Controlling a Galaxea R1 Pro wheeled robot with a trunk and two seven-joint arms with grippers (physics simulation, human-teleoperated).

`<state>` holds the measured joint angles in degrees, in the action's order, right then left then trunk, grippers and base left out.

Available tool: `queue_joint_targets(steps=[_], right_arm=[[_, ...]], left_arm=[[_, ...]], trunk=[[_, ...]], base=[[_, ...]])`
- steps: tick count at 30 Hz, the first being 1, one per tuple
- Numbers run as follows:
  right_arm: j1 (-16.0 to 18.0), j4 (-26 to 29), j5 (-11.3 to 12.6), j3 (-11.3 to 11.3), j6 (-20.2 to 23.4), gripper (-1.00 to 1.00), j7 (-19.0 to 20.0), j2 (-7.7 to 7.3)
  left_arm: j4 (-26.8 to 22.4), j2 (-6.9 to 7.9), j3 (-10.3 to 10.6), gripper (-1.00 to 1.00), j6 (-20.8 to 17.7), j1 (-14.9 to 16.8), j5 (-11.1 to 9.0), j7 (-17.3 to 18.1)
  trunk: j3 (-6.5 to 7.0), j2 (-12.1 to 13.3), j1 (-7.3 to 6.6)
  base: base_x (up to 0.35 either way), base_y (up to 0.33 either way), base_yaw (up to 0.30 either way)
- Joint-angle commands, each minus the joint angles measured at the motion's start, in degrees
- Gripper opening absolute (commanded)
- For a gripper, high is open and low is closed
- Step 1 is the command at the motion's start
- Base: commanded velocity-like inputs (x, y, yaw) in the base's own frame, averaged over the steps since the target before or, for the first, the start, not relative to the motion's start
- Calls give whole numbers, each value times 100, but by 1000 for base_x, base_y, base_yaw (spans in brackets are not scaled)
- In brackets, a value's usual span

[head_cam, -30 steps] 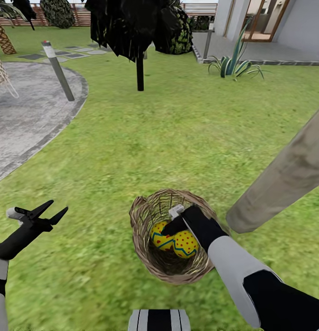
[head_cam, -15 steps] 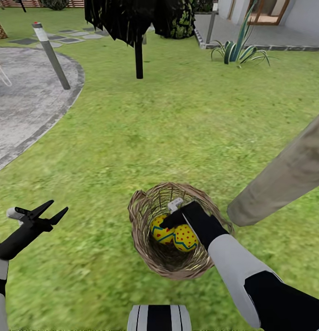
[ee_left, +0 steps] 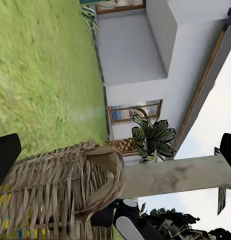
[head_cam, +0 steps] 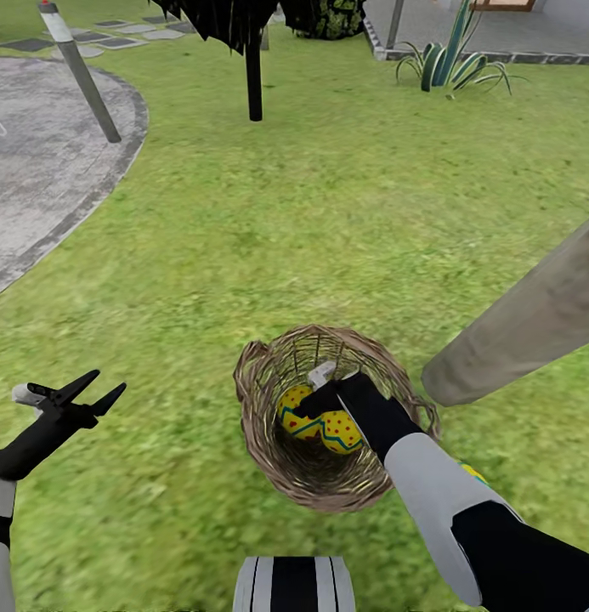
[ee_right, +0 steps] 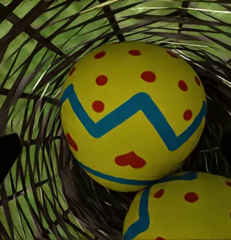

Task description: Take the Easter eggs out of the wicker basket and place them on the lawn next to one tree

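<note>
Tan woven wicker basket [head_cam: 328, 476] stands on the mottled green lawn [head_cam: 328, 221], with a pale grey-beige tree trunk [head_cam: 523, 323] near it at about 2 o'clock. Two bright yellow eggs with blue zigzag bands and red dots [head_cam: 315, 421] lie touching inside it. The black right gripper [head_cam: 315, 399] reaches into the basket just above them; its jaws stand apart and hold nothing. The left gripper [head_cam: 90, 387] hovers over grass at 9 o'clock, jaws spread and empty.
</note>
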<state>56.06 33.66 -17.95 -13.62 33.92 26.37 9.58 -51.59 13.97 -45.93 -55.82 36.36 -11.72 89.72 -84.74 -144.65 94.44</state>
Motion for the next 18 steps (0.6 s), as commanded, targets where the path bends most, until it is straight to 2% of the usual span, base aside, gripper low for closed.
queue_joint_targets(steps=[1, 9, 18], right_arm=[[2, 9, -60, 0, 14, 100, 40, 0], [2, 9, -60, 6, -55, 100, -135, -8], [-32, 45, -27, 26, -159, 100, -133, -68]], left_arm=[[0, 0, -4, 100, -60, 3, 11, 28], [0, 0, -4, 100, -60, 3, 10, 28], [33, 3, -37, 100, -34, -30, 0, 2]], trunk=[[-26, -3, 1], [-204, -14, 22], [-380, -25, 43]], base=[[0, 0, 0], [0, 0, 0], [0, 0, 0]])
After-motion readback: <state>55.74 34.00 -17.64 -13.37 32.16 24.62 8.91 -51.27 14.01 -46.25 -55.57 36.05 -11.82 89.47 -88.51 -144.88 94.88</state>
